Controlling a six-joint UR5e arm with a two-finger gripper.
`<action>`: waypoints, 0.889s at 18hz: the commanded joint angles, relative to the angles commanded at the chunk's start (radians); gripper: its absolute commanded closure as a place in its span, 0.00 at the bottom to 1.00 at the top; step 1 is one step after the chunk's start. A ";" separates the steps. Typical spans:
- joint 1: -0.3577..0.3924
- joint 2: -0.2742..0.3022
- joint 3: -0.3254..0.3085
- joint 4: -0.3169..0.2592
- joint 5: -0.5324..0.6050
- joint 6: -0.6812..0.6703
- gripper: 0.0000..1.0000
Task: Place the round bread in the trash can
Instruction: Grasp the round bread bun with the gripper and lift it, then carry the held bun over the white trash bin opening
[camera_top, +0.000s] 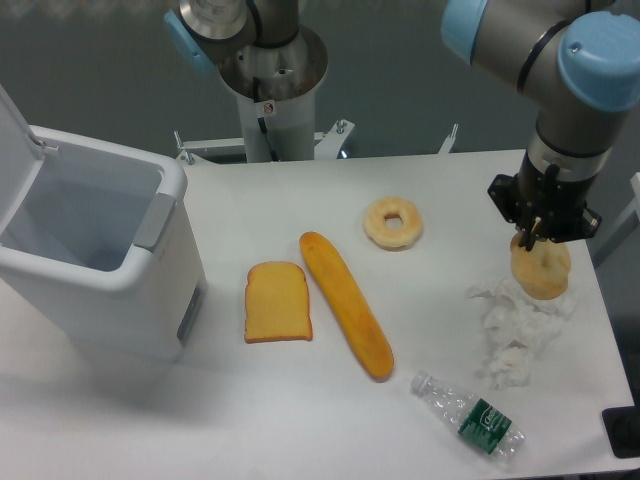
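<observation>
The round bread (541, 273), a pale tan bun, is at the right side of the table, right under my gripper (534, 240). The gripper's dark fingers come down onto the bun's top and appear shut on it. The bun's upper edge is hidden by the fingers, and its lower edge overlaps a crumpled white tissue. The trash can (150, 225), a large white bin with its lid swung open, stands at the far left of the table, far from the gripper.
A ring-shaped bread (393, 222), a long orange baguette (346, 303) and a slice of toast (277, 302) lie mid-table. The crumpled white tissue (512, 335) and a plastic bottle (468, 414) lie at the front right. The robot's base column (270, 90) stands at the back.
</observation>
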 joint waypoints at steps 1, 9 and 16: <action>-0.006 0.005 -0.012 -0.002 0.002 0.000 1.00; -0.072 0.139 -0.081 -0.008 -0.113 -0.107 1.00; -0.211 0.308 -0.173 -0.002 -0.219 -0.294 1.00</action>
